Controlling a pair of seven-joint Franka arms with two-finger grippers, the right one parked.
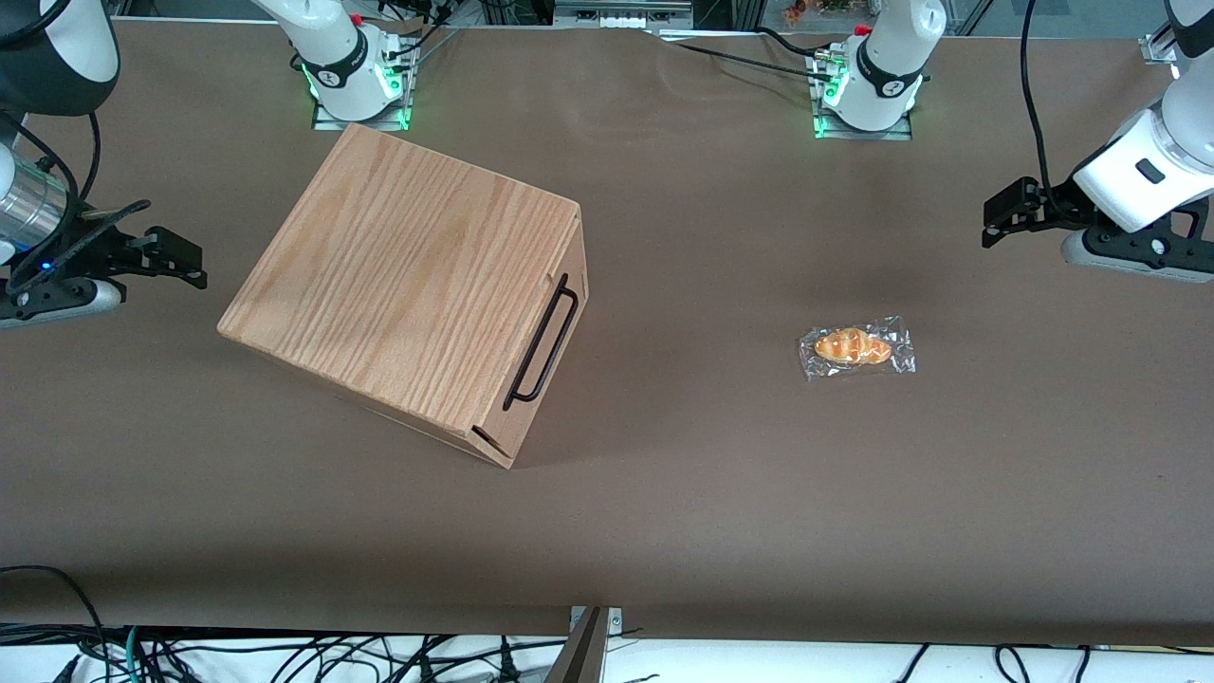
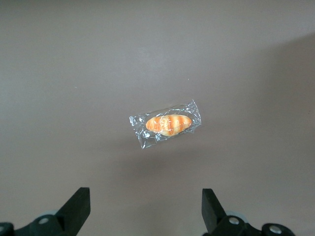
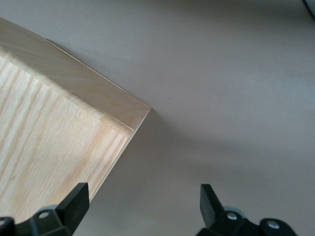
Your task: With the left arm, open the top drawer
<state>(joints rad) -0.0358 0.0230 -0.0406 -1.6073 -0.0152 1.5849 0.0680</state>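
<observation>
- My hand [image 1: 991, 223]: small black two-finger gripper on my glossy white left arm [image 1: 1152, 161], hanging above the brown bench [image 1: 664, 531] at the working arm's end. Fingers spread wide, nothing between them; the wrist view shows both fingertips [image 2: 78, 201] well apart over bare bench.
- Top drawer [image 1: 541, 356]: oak-grain front panel under the broad oak-grain lid [image 1: 403, 275] of the pale wooden cabinet, which sits toward the parked arm's end of the bench. Appears fully shut, front flush with the cabinet.
- Handle [image 1: 542, 340]: long thin black metal bar on the drawer front. Long axis runs slantwise, one end nearer the front camera than the other, since the cabinet sits turned on the bench.
- Key relation: the drawer front faces roughly toward my end of the bench, so the handle lies sideways from my hand, well apart and slightly nearer the front camera. My judgement: I must cross the bench and turn the fingers to straddle the slanted bar.
- Wrapped orange bread roll in clear plastic [image 1: 855, 348]: lies on the bench between my hand and the cabinet, directly under my wrist camera [image 2: 166, 125]. Not part of the task; worth passing above.
</observation>
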